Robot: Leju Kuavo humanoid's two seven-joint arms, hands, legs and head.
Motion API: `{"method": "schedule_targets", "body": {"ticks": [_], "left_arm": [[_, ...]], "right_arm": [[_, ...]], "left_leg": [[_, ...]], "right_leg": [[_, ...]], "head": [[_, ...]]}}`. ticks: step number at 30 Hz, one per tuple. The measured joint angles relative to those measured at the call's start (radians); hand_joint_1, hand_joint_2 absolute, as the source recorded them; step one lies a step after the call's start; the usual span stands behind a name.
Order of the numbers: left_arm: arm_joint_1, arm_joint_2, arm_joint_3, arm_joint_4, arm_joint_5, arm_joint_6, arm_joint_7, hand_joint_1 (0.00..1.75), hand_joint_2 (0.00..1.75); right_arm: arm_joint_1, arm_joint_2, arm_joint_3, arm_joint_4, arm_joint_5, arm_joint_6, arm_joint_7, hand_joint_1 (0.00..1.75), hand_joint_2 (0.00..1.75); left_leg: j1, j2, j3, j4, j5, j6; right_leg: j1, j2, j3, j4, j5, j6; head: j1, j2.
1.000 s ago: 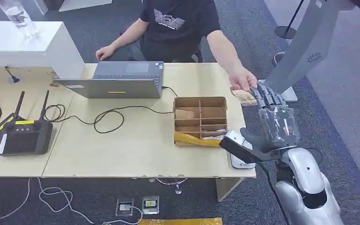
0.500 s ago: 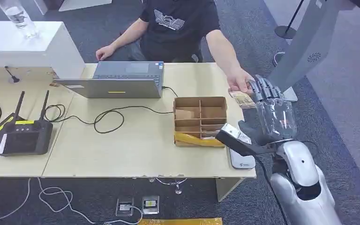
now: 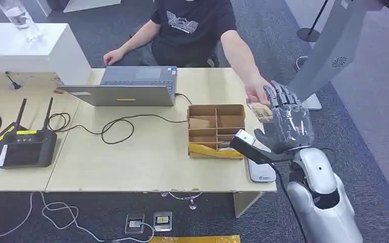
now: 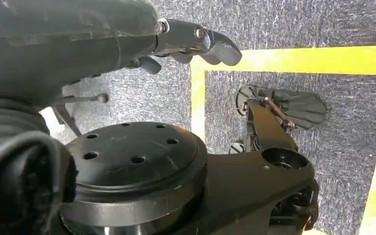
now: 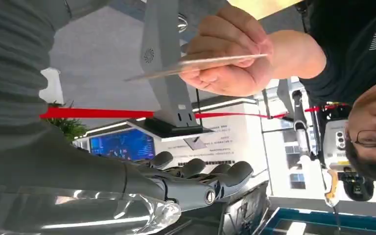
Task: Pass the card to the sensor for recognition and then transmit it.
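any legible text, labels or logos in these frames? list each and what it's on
Nothing reads cleanly.
Black T-shirt: white chest graphic, lettering too small to read; the right wrist view shows a cut-off fragment, not legible.
Remote controller: yellow label, too small to read.
White sign behind the grey stand: lines of print, blurred.
Card in the person's hand: seen edge-on, no face visible.
Laptop: yellow sticker, unreadable.
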Motion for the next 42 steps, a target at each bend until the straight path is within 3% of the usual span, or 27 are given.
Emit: {"method": "schedule_targets", "body": {"ticks": [4, 5, 21, 42], "left_arm": [[0.000, 0.000, -0.005, 0.000, 0.000, 0.000, 0.000, 0.00, 0.00], [0.000, 0.000, -0.006, 0.000, 0.000, 0.000, 0.000, 0.00, 0.00], [0.000, 0.001, -0.007, 0.000, 0.000, 0.000, 0.003, 0.00, 0.00], [0.001, 0.001, -0.012, 0.005, 0.004, 0.000, 0.014, 0.00, 0.00]], "right_arm": [[-0.008, 0.006, 0.001, 0.015, 0.000, 0.000, -0.001, 0.00, 1.75], [-0.009, 0.007, 0.001, 0.019, 0.000, 0.000, -0.001, 1.75, 1.75], [-0.008, 0.021, 0.000, 0.052, -0.052, -0.055, -0.039, 1.75, 1.75], [0.047, 0.020, -0.017, 0.040, -0.050, -0.072, -0.016, 1.75, 1.75]], "left_leg": [[0.000, 0.000, 0.000, 0.000, 0.000, 0.000], [0.000, 0.000, 0.000, 0.000, 0.000, 0.000], [0.000, 0.000, 0.000, 0.000, 0.000, 0.000], [0.000, 0.000, 0.000, 0.000, 0.000, 0.000]], "right_leg": [[0.000, 0.000, 0.000, 0.000, 0.000, 0.000], [0.000, 0.000, 0.000, 0.000, 0.000, 0.000], [0.000, 0.000, 0.000, 0.000, 0.000, 0.000], [0.000, 0.001, -0.001, 0.000, 0.000, 0.000]], "head": [[0.000, 0.000], [0.000, 0.000], [0.000, 0.000], [0.000, 0.000]]}}
